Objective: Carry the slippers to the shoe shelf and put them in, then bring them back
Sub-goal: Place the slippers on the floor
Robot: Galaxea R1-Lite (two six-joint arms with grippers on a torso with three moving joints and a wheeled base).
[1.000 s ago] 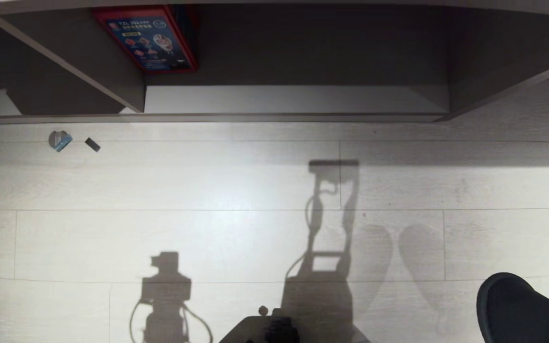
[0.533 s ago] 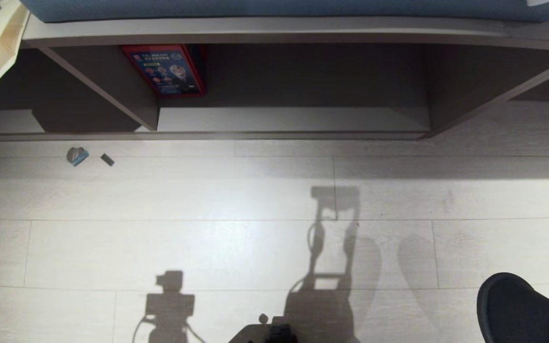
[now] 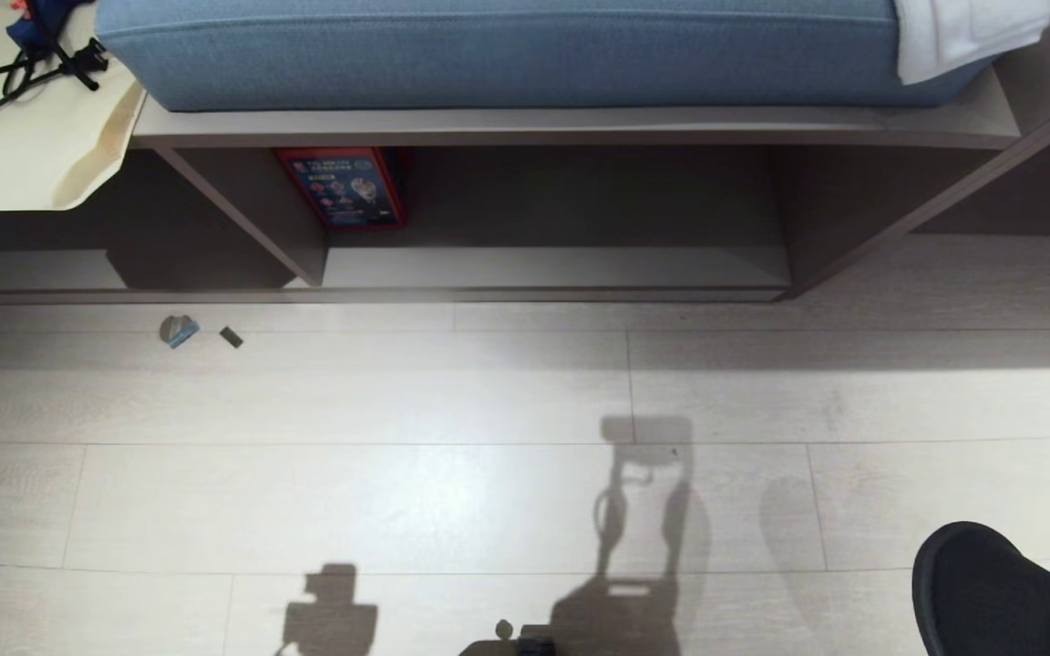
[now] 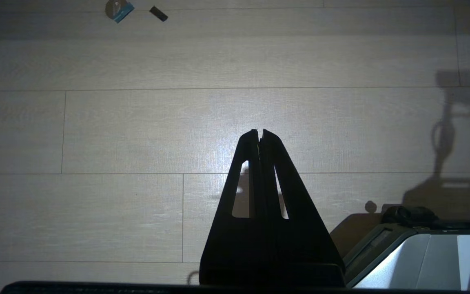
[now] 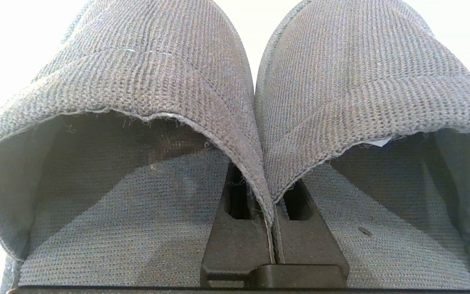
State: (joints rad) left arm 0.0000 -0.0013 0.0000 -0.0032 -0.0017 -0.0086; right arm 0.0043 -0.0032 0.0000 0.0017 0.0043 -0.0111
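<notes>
- The right pincer (image 5: 273, 228) is clenched on the slippers (image 5: 255, 122), its two fingers pinching the touching inner edges of the pair, so both slippers hang side by side from it.
- Seen from the head, the slippers (image 3: 999, 592) show as dark rounded toes over the pale floor (image 3: 397, 492), well apart from the shoe shelf (image 3: 552, 264), off toward its right end.
- The shoe shelf is a low open cubby with a slanted divider; a red-framed box (image 3: 347, 187) stands at the back just beside that divider.
- A blue cushion (image 3: 507, 50) lies on top of the shelf unit.
- The left pincer (image 4: 260, 134) hangs over bare floor, clenched with nothing between its fingers.
- Two small scraps (image 3: 180, 330) lie on the floor just in front of the shelf's left part.
</notes>
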